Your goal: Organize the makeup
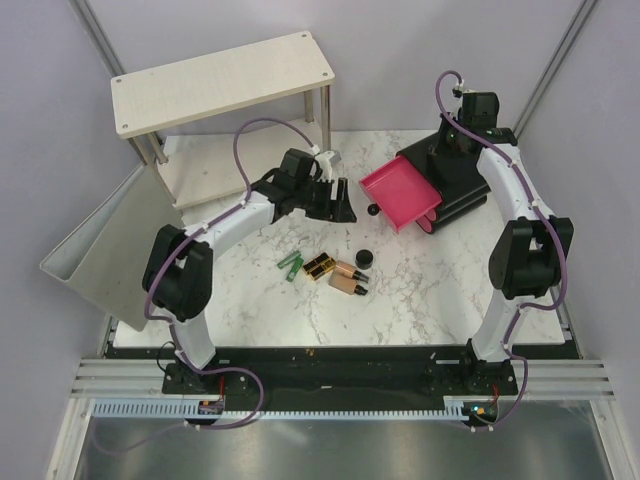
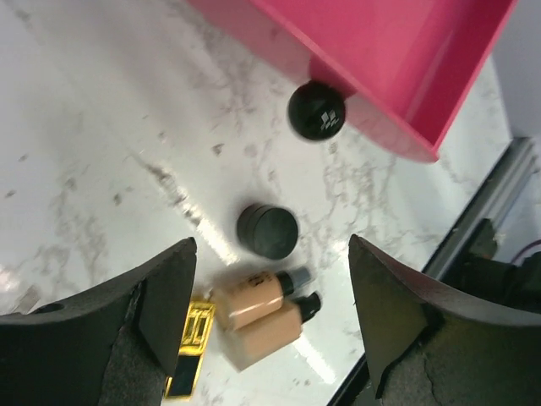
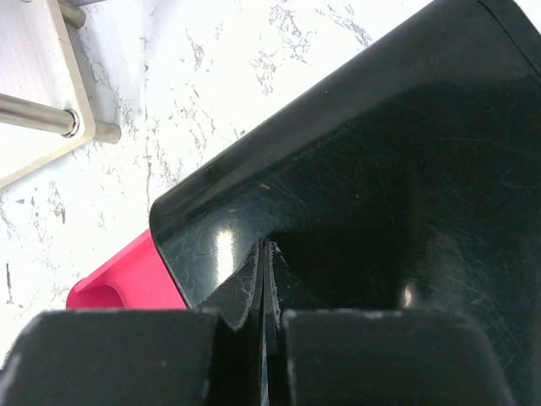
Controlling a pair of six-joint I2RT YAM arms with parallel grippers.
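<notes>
left gripper [image 1: 337,201]: held wide open above the marble table [image 1: 430,300], with nothing caught between its dark fingers [image 2: 165,292] (the pads look rough and worn).
right gripper [image 3: 264,279]: closed to a hairline seam with nothing pinched. Its tips are seen at the glossy top of the black box [image 3: 380,169], though contact cannot be confirmed.
round black jar [image 2: 267,230]: framed between the open fingers in the left wrist view, standing on the marble. Overhead it is found at 5 o'clock of the left gripper, apart from it.
beige bottles [image 1: 348,278]: two are laid side by side, touching, at 7 o'clock of the jar, with black caps turned toward 3 o'clock.
black-and-gold case [image 1: 318,265]: laid flat just beside the bottles, at their 9 o'clock.
green tubes [image 1: 290,265]: two are placed together at 9 o'clock of the case, closing the short row of makeup near the table's middle.
pink drawer [image 1: 400,190]: shown standing out of the black box and tilted, at 3 o'clock of the left gripper. A black knob [image 2: 316,110] is seen at its front.
wooden shelf [image 1: 220,80]: set on metal legs at the table's 11 o'clock.
grey tray [image 1: 100,260]: propped aslant off the table's 9 o'clock edge.
</notes>
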